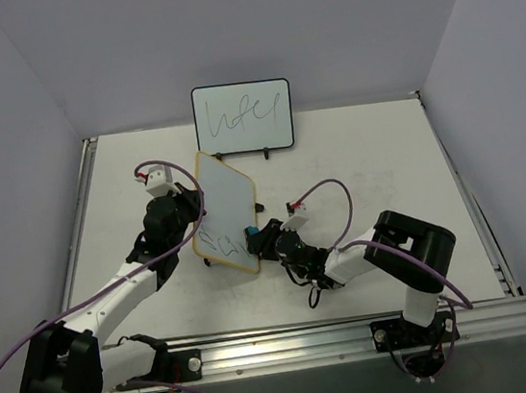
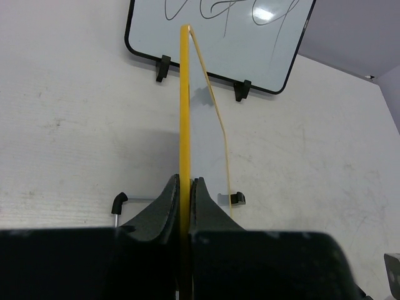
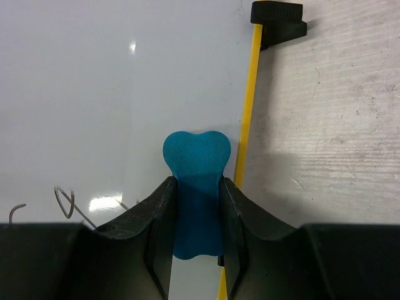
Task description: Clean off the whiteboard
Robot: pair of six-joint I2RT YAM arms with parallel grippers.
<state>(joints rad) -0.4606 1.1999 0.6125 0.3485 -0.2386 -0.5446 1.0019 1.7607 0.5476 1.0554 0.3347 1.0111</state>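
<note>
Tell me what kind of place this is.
Probably a robot lab cell: two arms bolted to a rail, a table boxed by plain walls, a held whiteboard.

No real text, number or brand that we can read in any view. Only handwriting:
- black-framed whiteboard (image 1: 243, 117) at the back: one line of dark cursive loops. We can't commit to any letters. The left wrist view shows only the lower parts of those strokes (image 2: 219, 19), and they're no clearer there.
- tan-framed whiteboard (image 1: 226, 211): a patch of dark scribble (image 1: 221, 245) at its near end, illegible to us. The right wrist view catches a couple of thin curls (image 3: 62, 201) of it at the lower left, too partial to read.
</note>
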